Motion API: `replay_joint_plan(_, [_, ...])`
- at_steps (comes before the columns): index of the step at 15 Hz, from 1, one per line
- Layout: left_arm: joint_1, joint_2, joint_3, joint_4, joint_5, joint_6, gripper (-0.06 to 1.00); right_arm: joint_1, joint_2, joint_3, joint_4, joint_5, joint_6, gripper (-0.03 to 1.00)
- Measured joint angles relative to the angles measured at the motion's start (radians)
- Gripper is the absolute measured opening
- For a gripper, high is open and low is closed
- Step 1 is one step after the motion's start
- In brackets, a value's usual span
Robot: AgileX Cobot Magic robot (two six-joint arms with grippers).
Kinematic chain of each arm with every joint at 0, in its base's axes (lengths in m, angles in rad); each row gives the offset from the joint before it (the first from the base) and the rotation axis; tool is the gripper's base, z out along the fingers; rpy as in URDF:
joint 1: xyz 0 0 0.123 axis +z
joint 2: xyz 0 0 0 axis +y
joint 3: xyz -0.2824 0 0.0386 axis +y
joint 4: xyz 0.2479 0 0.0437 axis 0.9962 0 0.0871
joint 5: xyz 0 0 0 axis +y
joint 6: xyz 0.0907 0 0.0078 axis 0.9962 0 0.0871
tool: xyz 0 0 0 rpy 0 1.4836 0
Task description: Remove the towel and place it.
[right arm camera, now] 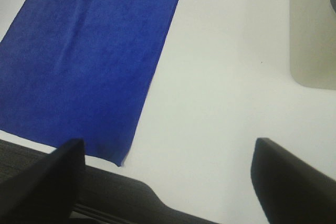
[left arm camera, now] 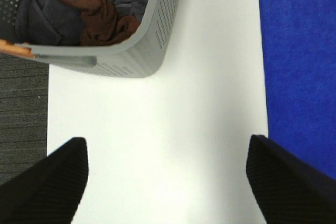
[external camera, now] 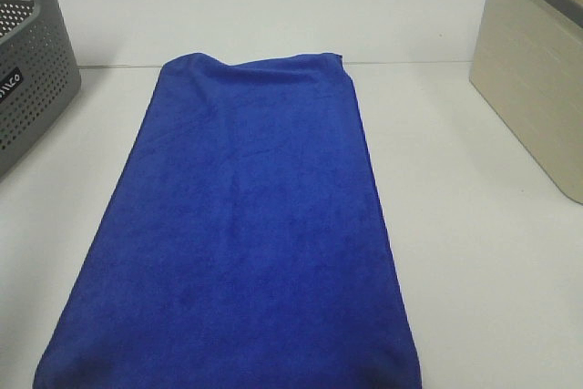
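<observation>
Towel: the blue towel (external camera: 250, 234) lies spread flat and long on the white table (external camera: 483, 252), running from the table's far part down to its near edge; it is smooth, with a slight ripple along its far hem.

Grey basket: a grey perforated basket (external camera: 27, 70) stands on the table well apart from the towel, off the towel's far left corner. My left wrist view shows dark grey and brown cloths (left arm camera: 105, 22) bundled inside it.

Beige bin: a beige bin (external camera: 537, 79) stands on the table on the towel's other side, also apart from it.

My left claw: my left gripper (left arm camera: 167, 182) hangs over bare table between the towel's long edge and the grey basket. Its jaws stand wide apart and there is nothing between them; one black finger (left arm camera: 286, 182) sits over the towel's edge line, but well above it, not touching.

My right claw: my right gripper (right arm camera: 168, 182) hovers over bare table just off the towel's near corner, with the beige bin beyond. Its jaws are spread wide and I have hold of nothing.
</observation>
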Motion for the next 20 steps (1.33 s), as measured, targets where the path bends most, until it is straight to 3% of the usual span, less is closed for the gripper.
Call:
replay_joint_plan(3, [0.000, -0.247, 0.192, 0.014, -0.066, 0.000, 0.78, 0.000, -0.226, 0.184, -0.065, 0.000, 0.000, 0.83])
replay_joint_plan(9, [0.000, -0.666, 0.469, 0.018, -0.062, 0.004, 0.78, 0.000, -0.555, 0.519, -0.149, -0.146, 0.027, 0.83])
replay_joint_plan(13, [0.000, -0.879, 0.520, 0.009, -0.064, 0.004, 0.78, 0.000, -0.641, 0.531, -0.178, -0.167, 0.027, 0.83])
replay_joint_plan(20, [0.000, -0.887, 0.537, -0.036, -0.090, 0.000, 0.78, 0.000, -0.719, 0.558, -0.201, -0.120, 0.027, 0.83])
